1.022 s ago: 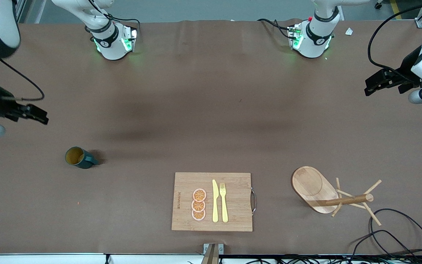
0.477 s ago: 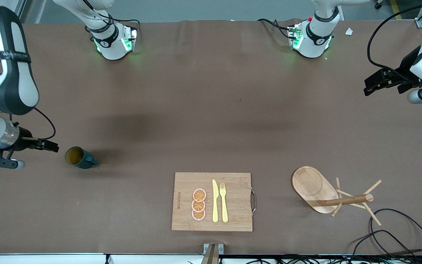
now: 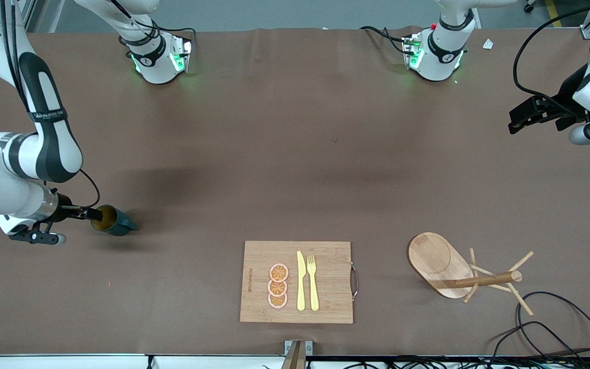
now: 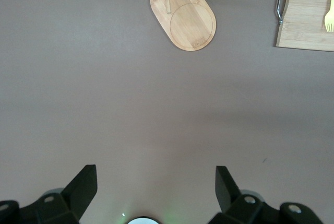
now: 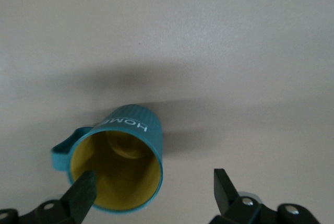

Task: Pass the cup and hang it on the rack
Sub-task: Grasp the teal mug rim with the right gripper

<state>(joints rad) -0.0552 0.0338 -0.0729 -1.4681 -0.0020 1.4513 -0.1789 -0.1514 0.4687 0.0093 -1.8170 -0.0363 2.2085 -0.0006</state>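
Cup [image 3: 112, 220] on tabletop [image 3: 285, 154] near right arm's edge, not lifted | right gripper [image 3: 90, 213] spread at its rim | left gripper [image 3: 518, 119] spread, waiting | rack [image 3: 459, 269] bare

Brown cloth-covered table [image 3: 285, 154] fills the frame, grey floor [image 3: 274, 13] along the top edge, black cables [image 3: 556, 328] lower right.

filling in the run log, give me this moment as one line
right gripper: open, one finger inside cup rim | cup: on table, ungrasped | left gripper: open, waiting above table | rack: no cup hung
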